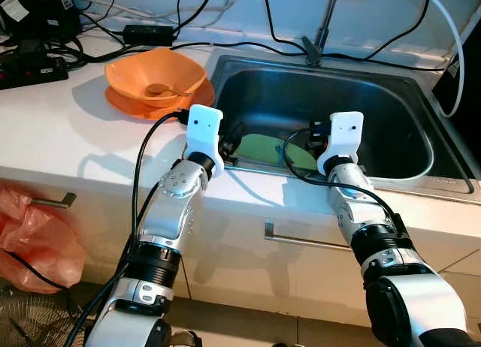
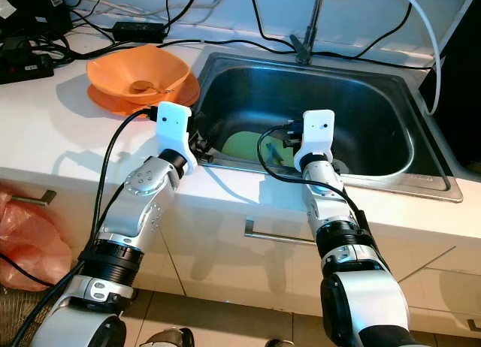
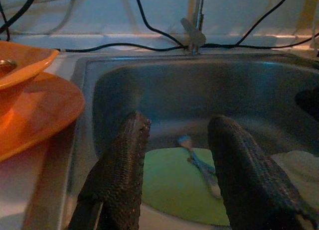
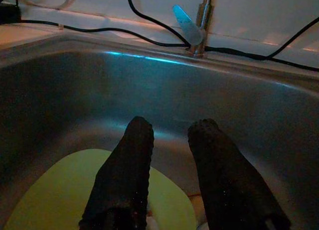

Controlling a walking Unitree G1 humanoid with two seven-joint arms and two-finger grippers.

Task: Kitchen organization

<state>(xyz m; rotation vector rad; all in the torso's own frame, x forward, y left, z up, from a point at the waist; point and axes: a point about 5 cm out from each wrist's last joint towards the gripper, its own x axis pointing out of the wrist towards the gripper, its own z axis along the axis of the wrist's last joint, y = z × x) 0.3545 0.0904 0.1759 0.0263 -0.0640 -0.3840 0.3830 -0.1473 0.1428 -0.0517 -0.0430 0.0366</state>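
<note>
left gripper (image 3: 174, 140) fingers apart over sink (image 1: 406, 99) near rim, lined up on green plate (image 3: 174, 185) and utensil (image 3: 202, 165), lower centre | right gripper (image 4: 172, 135) apart, empty | orange bowl (image 1: 154, 73) upper left on counter

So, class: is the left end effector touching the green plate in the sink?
Apart. The left wrist view shows both open fingers raised above the sink, with the plate and its utensil lying lower on the basin floor between them.

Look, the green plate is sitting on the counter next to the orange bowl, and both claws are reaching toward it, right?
Not quite. The green plate lies inside the sink, as the left wrist view shows. The orange bowl is on the counter, and only the left claw reaches toward the plate.
</note>
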